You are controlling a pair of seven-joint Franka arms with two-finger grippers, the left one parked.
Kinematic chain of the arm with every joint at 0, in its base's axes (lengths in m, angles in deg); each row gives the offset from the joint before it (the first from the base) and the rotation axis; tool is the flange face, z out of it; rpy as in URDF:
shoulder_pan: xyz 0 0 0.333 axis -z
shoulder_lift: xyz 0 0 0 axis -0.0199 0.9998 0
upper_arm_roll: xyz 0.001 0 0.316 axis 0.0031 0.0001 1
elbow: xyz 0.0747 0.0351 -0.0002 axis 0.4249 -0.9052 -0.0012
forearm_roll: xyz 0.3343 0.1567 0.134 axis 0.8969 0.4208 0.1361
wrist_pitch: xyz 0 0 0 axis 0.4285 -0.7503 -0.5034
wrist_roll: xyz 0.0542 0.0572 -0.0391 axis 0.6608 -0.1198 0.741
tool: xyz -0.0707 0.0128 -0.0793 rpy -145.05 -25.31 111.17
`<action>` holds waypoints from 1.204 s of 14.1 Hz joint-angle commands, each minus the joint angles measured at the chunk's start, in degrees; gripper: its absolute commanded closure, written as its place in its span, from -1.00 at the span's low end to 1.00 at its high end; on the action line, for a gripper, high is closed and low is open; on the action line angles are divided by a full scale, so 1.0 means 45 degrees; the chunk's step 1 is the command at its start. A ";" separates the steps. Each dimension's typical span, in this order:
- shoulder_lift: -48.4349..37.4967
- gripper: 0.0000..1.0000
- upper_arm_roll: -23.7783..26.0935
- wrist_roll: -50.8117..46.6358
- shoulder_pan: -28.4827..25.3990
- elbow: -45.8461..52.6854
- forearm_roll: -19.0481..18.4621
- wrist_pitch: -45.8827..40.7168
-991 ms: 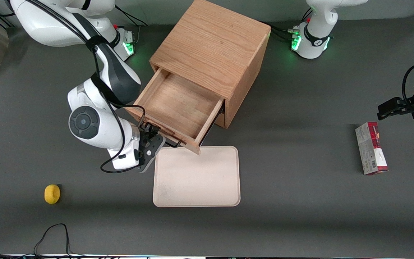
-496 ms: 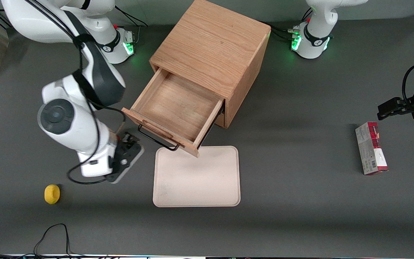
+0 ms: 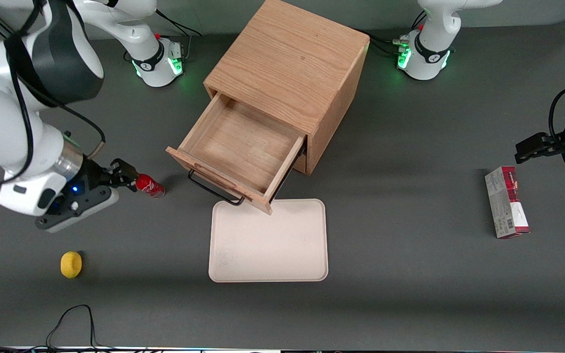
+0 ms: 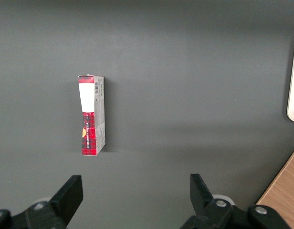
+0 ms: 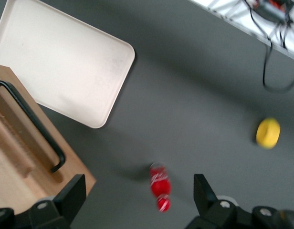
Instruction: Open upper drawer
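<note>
A: Largest item first. The cabinet [image 3: 292,73] is a cube of light oak standing on the grey table [image 3: 410,304], at an angle to the front camera. The upper drawer [image 3: 236,147] is pulled well out of the cabinet toward the front camera, its bare wooden inside open to view. Its black wire handle [image 3: 214,189] runs along the drawer front, and one corner of the front overhangs the tray.

B: The tray?

A: The cream tray [image 3: 269,242] lies flat on the table, nearer the front camera than the cabinet, just in front of the open drawer. The wrist view shows the same tray [image 5: 66,62] beside the drawer front [image 5: 23,157] and handle [image 5: 30,124].

B: Gripper position and state?

A: The gripper [image 3: 121,179] hangs well apart from the handle, toward the working arm's end of the table. Its fingers are spread, with nothing between them; the wrist view shows both fingertips apart over the table [image 5: 137,191] and drawer front.

B: Smaller objects?

A: A red-and-white box [image 3: 505,202] lies toward the parked arm's end of the table. A small red bottle [image 3: 150,186] lies on its side on the table, well below the gripper's fingertips. A yellow round object [image 3: 71,264] sits nearer the front camera than the gripper.
</note>
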 commanded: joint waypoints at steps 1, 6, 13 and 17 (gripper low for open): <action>-0.2147 -1.00 -0.0484 -0.1133 -0.0061 -0.2806 0.0265 0.0315; -0.3673 -1.00 -0.1794 -0.1112 -0.0061 -0.4098 0.0246 0.0178; -0.4613 -1.00 -0.3691 -0.1700 -0.0081 -0.5136 0.0057 -0.0172; -0.4342 -1.00 -0.3710 -0.1660 -0.0061 -0.4670 -0.0028 -0.0172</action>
